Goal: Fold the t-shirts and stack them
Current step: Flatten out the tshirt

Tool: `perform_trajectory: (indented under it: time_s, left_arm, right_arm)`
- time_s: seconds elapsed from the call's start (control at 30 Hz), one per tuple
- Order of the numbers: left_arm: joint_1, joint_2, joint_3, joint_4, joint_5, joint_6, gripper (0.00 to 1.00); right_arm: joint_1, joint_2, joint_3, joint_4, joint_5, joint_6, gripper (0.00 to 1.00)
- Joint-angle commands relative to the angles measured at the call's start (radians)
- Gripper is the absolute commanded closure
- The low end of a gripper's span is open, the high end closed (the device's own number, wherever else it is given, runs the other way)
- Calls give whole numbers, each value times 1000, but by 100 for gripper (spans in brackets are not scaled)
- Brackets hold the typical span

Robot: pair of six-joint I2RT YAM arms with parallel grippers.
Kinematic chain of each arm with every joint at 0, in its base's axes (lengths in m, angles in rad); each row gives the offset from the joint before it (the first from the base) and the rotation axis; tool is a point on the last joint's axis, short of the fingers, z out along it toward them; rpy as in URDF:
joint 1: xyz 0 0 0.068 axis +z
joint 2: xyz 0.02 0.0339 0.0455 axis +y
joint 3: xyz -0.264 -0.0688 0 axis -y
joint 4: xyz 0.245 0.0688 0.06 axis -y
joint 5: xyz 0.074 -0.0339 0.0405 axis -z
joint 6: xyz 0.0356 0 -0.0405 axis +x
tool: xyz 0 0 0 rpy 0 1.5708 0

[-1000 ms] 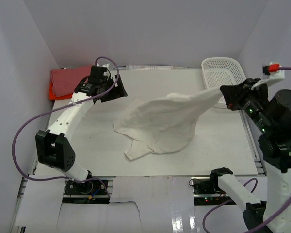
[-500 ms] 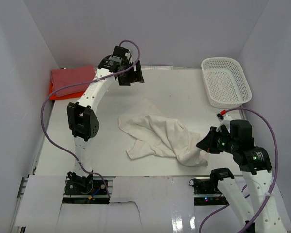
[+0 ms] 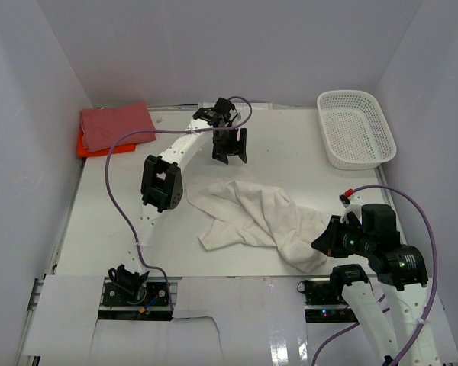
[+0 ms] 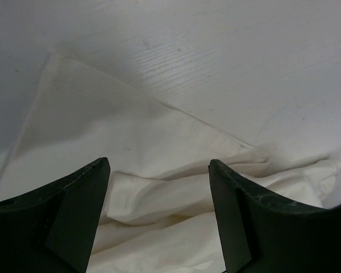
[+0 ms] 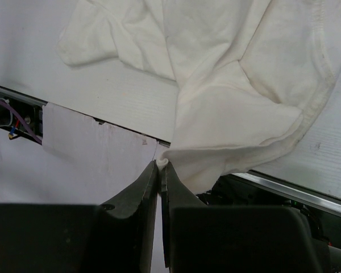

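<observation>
The cream t-shirt (image 3: 252, 217) lies crumpled in the middle of the table. My right gripper (image 3: 322, 244) is shut on a bunched edge of it at the near right, just short of the table's front edge; in the right wrist view the cloth (image 5: 227, 85) is pinched at the gripper's tips (image 5: 161, 165). My left gripper (image 3: 229, 156) hangs open just beyond the shirt's far edge. The left wrist view shows this gripper (image 4: 159, 165) above a flat corner and folds of the cream shirt (image 4: 131, 136), with nothing between the fingers. A folded pink-red t-shirt (image 3: 116, 124) rests on an orange one (image 3: 88, 146) at the far left.
A white mesh basket (image 3: 349, 94) stands at the far right corner. White walls close in the table on three sides. The left arm's purple cable (image 3: 111, 171) loops over the left half of the table. A metal rail (image 5: 307, 193) runs along the table's front edge.
The right gripper has pulled the cream shirt down from beside the basket to the near right edge. The left arm has swung from the far left to over the shirt's far edge.
</observation>
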Motion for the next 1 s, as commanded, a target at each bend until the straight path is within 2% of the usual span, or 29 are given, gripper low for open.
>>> perform_trajectory:
  time_s: [0.0,0.2,0.3,0.4,0.47,0.5,0.6,0.67,0.77,0.83,0.87,0.9,0.93,0.97]
  left_arm:
    - [-10,-33,-33,-24,-21,22,19]
    - [-13,-29,-82,-24,-138,27,19]
    - [-19,-3,-107,-30,-152,23,22]
    - [-33,29,-122,-37,-166,17,32]
    - [-38,54,-124,-44,-164,17,46]
    - [-39,60,-122,-47,-161,14,67]
    - [-26,56,-88,-63,-207,-6,100]
    - [5,22,-52,-57,-238,-29,100]
    - [123,-105,-50,-15,-175,-88,100]
    - [227,-257,-97,9,-176,-136,100]
    - [263,-324,-217,63,-195,-148,100]
    - [333,-481,-307,103,-192,-167,100]
    - [388,-565,-508,191,-184,-177,100]
    - [389,-642,-606,236,-182,-181,100]
  right_arm:
    - [-2,-7,18,10,-21,-16,92]
    - [-2,1,28,28,-37,-16,92]
    - [-4,2,36,32,-34,-17,92]
    - [-4,9,30,47,-35,-13,92]
    - [-2,15,21,76,-41,-11,92]
    - [-4,21,11,90,-43,-8,92]
    - [-2,53,-2,154,-38,0,92]
    - [-2,85,-2,222,-28,4,92]
    - [-2,174,33,303,-23,-3,92]
    - [-2,228,69,320,-38,-5,92]
    - [-2,237,76,323,-43,-6,92]
    - [-2,234,77,323,-44,-6,92]
    - [-2,217,56,317,-44,-6,92]
    - [-2,217,36,317,-44,-6,92]
